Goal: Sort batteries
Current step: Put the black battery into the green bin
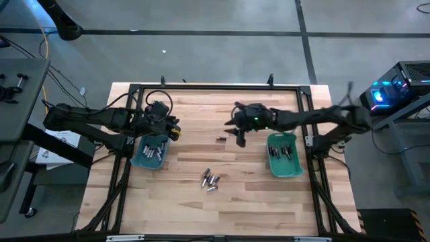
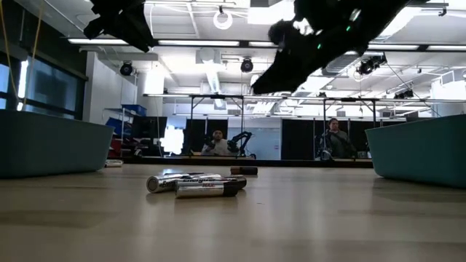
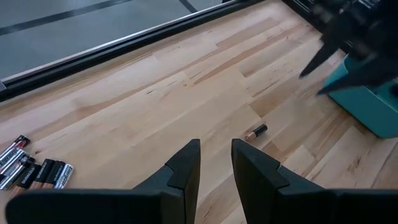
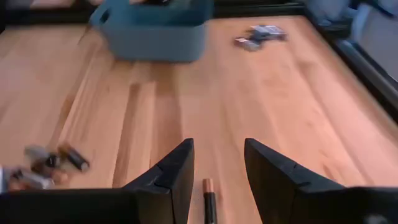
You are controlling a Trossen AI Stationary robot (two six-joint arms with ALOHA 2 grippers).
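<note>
Behind the surface a wide workshop hall shows in the low view, with ceiling lights and two persons sitting far back. On the pale wooden planks stand two teal bins: the left bin under the left arm and the right bin beside the right arm, both already with some cells inside.

The right gripper hangs above the middle of the surface, its jaws spread and holding nothing, and a single dark battery with a copper-brown end lies on the wood just below the gap between them. The left gripper waits over the left bin, its jaws apart by only a narrow gap and also empty.

A small heap of batteries lies near the front of the surface, between the two bins and well apart from both.

I judge that each cell is light, stiff and smooth, and as a round body it rolls easily when it is pushed from one side. The safest hold seems to be across the middle of the cylinder, with the jaws standing square to its long axis, so that it does not slip out or turn. In the heap the cells touch each other, so one at the edge is probably easier to take.
</note>
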